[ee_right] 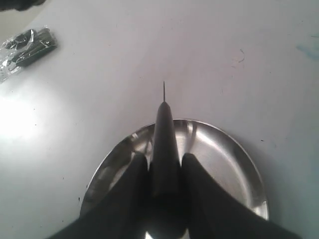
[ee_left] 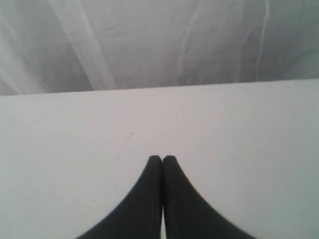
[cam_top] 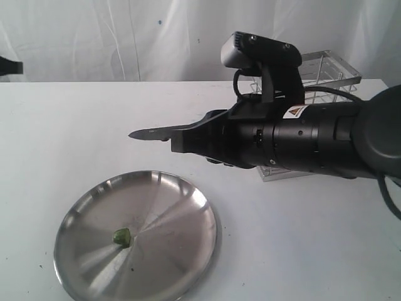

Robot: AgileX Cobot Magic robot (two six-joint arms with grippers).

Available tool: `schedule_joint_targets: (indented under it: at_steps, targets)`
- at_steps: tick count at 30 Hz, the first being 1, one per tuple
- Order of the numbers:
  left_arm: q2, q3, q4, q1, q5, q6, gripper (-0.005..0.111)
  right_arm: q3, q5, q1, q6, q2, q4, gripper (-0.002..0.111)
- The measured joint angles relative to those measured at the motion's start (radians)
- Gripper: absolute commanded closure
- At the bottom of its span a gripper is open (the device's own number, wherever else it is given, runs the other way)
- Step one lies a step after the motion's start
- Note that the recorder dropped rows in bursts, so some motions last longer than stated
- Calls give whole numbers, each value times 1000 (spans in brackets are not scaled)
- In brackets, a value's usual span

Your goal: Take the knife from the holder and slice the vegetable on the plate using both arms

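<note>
My right gripper (cam_top: 188,140) is shut on the black handle of the knife (cam_top: 150,133). It holds the knife level above the table, the pointed blade aimed left, just beyond the far rim of the steel plate (cam_top: 178,210). A small green vegetable (cam_top: 121,237) lies near the plate's middle. In the right wrist view the knife (ee_right: 164,129) sits between my right gripper's (ee_right: 164,157) fingers, over the plate (ee_right: 224,154); the vegetable is hidden there. The wire holder (cam_top: 329,70) stands behind the right arm. My left gripper (ee_left: 162,159) is shut and empty over bare table.
A clear plastic bag with dark contents (ee_right: 27,46) lies on the table beyond the plate in the right wrist view. A dark part (cam_top: 11,66) pokes in at the exterior view's left edge. White cloth hangs behind the table.
</note>
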Motion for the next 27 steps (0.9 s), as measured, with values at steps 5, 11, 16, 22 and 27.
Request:
schedule_joint_targets:
  at_steps: [5,11,16,22,27]
  targets:
    - [-94,199,340,-96,-288,-370,107,0,-59,0,0,16,-2,108]
    - [-155,384,455,-201,-581,-630,107,-4,-102,0,-15,40,-2,108]
    - [-163,551,513,-252,-616,-733,107,-14,-102,0,-26,40,-2,108]
    - [-109,684,213,-381,-714,-613,107,-17,-93,0,-29,40,-2,108]
    - [-47,697,-19,-547,-762,-498,107,-19,-80,0,-29,40,-2,108]
